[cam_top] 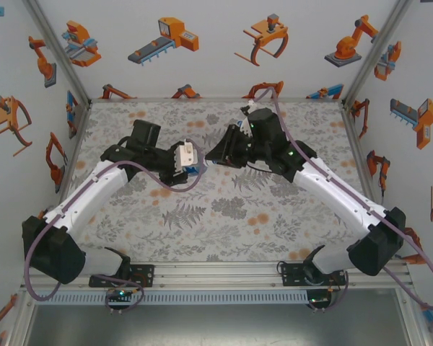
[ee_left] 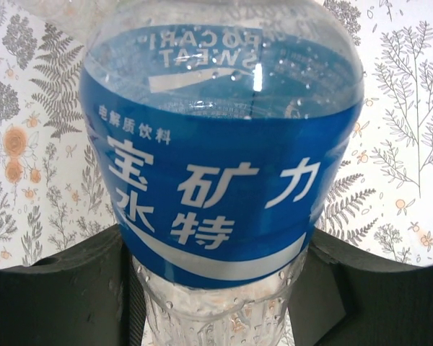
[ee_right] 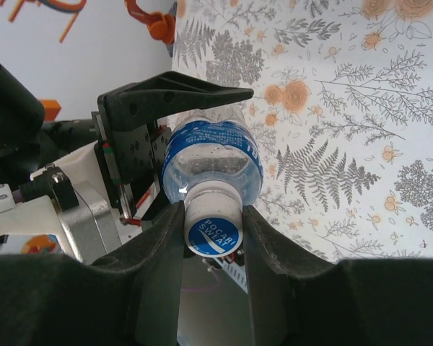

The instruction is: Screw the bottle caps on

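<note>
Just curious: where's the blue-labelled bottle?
In the top view, the blue-labelled bottle is just left of centre: left gripper clamps its body, right gripper pinches its cap.

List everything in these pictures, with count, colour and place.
bottle: one, clear with blue label, held between the arms
bottle cap: one, white with blue top, on the bottle's neck
tablecloth: one, white with grey and orange flowers, under the arms
robot stickers: many, mostly orange, on the walls
arms: two, white and black, from the near edge
left fingers: two, black, around the bottle
right fingers: two, black, on the cap
</note>
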Controlling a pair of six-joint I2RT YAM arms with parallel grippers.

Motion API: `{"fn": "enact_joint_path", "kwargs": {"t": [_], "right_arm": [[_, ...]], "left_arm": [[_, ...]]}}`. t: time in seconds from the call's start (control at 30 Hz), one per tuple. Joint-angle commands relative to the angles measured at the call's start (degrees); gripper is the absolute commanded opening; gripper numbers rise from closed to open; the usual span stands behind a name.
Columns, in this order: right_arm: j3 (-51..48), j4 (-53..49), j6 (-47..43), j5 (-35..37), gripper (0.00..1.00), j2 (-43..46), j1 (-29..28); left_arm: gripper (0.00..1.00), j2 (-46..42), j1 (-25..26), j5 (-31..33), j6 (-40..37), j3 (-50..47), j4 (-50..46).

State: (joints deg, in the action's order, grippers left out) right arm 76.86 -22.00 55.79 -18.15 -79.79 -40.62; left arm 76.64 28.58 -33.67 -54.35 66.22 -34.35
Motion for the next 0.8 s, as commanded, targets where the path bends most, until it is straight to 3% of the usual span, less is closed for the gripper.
{"fn": "enact_joint_path", "kwargs": {"t": [0.0, 0.4, 0.63, 0.77], "right_arm": [[0.25, -3.75, 1.16, 1.65, 0.26, -1.32, -1.3], [12.4, -11.72, -19.12, 2.95, 0.61, -2.59, -0.95], [14.88, -12.91, -34.08, 3.98, 0.62, 0.4, -0.77], [11.84, -10.97, -51.09, -5.04, 0.59, 4.48, -0.78]], "left_arm": [[0.0, -0.21, 0.74, -10.11, 2.0, 1.17, 7.86], [0.0, 1.03, 2.05, -6.79, -1.75, 1.8, 1.54], [0.0, 1.32, 2.25, -6.64, -1.53, 1.68, 0.94], [0.0, 0.92, 2.26, -8.36, -2.97, 1.46, -0.13]]}}
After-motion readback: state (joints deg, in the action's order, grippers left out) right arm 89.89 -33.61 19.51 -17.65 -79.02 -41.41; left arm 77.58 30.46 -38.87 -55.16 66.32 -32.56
